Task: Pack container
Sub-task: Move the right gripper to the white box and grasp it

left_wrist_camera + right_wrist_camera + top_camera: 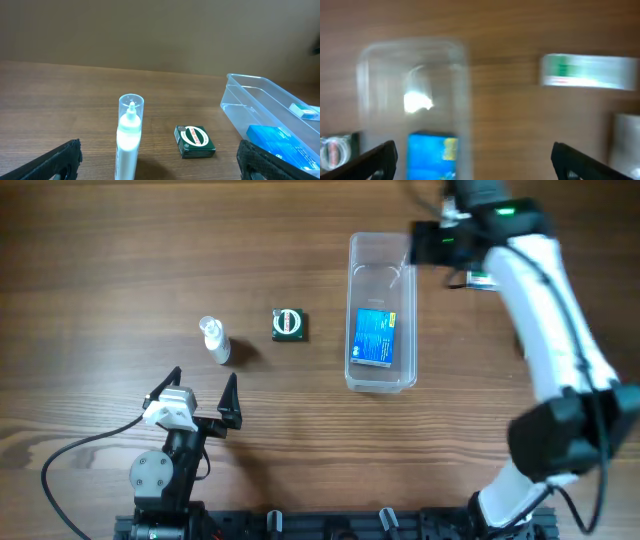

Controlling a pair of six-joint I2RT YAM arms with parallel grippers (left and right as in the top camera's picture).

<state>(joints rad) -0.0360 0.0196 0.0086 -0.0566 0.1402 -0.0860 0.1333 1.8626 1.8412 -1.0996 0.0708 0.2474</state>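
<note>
The container [381,250], a long clear plastic tub, stands right of centre with a blue box [374,337] lying flat in its near half. It also shows in the left wrist view [250,97] and, blurred, in the right wrist view [385,95]. A small clear bottle with a white body [214,340] and a dark green box [289,324] stand on the table left of it. My left gripper [203,402] is open and empty, near the front edge, just short of the bottle [129,137]. My right gripper [440,242] is open and empty beside the tub's far right corner.
A white and green flat pack [588,71] lies on the table right of the tub, also partly seen under my right arm [480,279]. The green box [194,141] lies between the bottle and the tub. The blue box shows in the wrist views [280,140] [431,152].
</note>
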